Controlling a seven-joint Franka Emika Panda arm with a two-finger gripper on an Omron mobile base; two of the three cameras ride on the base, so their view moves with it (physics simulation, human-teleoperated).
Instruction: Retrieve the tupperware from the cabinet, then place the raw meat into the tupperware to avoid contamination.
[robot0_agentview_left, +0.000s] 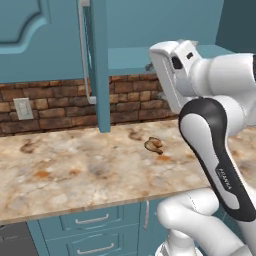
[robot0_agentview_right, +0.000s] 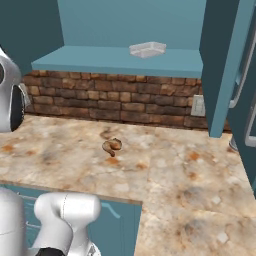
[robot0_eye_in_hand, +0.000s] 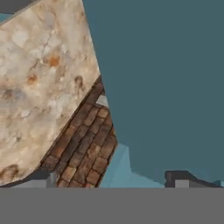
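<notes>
one tupperware (robot0_agentview_right: 147, 49) sits on the open cabinet (robot0_agentview_right: 125, 61) shelf, and one piece of raw meat (robot0_agentview_right: 112, 146) lies on the single marble counter (robot0_agentview_right: 200, 190). two cabinet doors stand open, one swung-out door (robot0_agentview_left: 98, 65) in the left base view and one door (robot0_agentview_right: 222, 65) in the right base view, and the left base view also has one closed arched door (robot0_agentview_left: 25, 30). counted besides: two wall outlets (robot0_agentview_left: 23, 108), two drawers (robot0_agentview_left: 92, 220) with short handles below the counter, and one brick backsplash (robot0_agentview_right: 110, 100).
</notes>
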